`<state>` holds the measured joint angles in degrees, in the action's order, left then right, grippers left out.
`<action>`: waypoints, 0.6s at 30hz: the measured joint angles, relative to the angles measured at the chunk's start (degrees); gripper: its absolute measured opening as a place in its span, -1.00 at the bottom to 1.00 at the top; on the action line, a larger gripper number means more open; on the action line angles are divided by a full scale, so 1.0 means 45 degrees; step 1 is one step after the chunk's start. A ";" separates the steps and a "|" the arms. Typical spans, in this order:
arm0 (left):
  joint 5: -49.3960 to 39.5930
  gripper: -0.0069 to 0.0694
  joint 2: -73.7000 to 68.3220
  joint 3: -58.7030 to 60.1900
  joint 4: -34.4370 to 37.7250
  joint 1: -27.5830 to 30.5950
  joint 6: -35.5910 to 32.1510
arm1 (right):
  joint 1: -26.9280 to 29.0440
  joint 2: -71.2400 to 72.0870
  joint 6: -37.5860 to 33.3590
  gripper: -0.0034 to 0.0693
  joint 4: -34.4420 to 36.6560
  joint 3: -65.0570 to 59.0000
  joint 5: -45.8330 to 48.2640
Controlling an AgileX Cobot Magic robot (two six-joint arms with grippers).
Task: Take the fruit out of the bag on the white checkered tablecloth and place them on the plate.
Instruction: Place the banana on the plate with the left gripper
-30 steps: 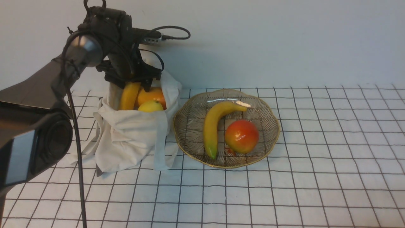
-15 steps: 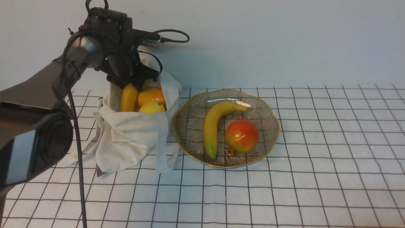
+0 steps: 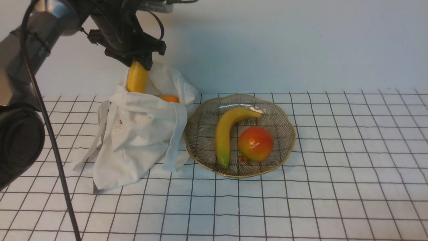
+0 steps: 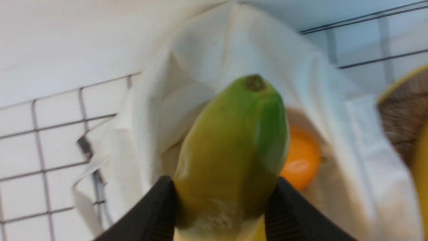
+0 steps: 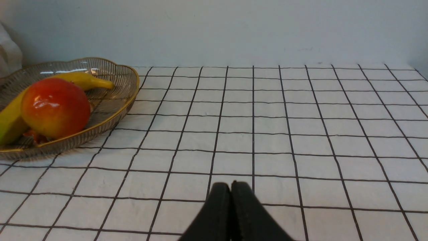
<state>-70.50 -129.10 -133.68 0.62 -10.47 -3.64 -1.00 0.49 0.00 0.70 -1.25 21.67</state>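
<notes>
The left arm [image 3: 110,23] reaches to the far left, and its gripper [image 4: 225,201] points down, with its two fingers squeezed on something between them. The right gripper [image 5: 230,187] has its two tips shut together.

Dark arm, looping black cable

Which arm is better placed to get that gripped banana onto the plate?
The left, I'd say: its gripper already holds the banana partly out of the bag, beside the plate.
</notes>
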 joint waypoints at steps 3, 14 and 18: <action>0.0932 -0.01 0.0015 0.0000 0.0872 0.0000 -0.0707 | 0.0000 0.0000 0.0000 -0.95 0.0000 0.0000 0.0000; 0.4732 -0.01 -0.0085 0.0000 0.1565 0.0000 -0.0624 | 0.0000 0.0000 0.0000 -0.95 0.0000 0.0000 0.0000; 0.4820 -0.01 0.0438 0.0000 0.2474 0.0000 -0.0586 | 0.0000 0.0000 0.0000 -0.95 0.0000 0.0000 0.0000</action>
<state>-48.81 -127.12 -133.68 11.75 -10.47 -6.27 -1.00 0.49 0.00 0.70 -1.25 21.67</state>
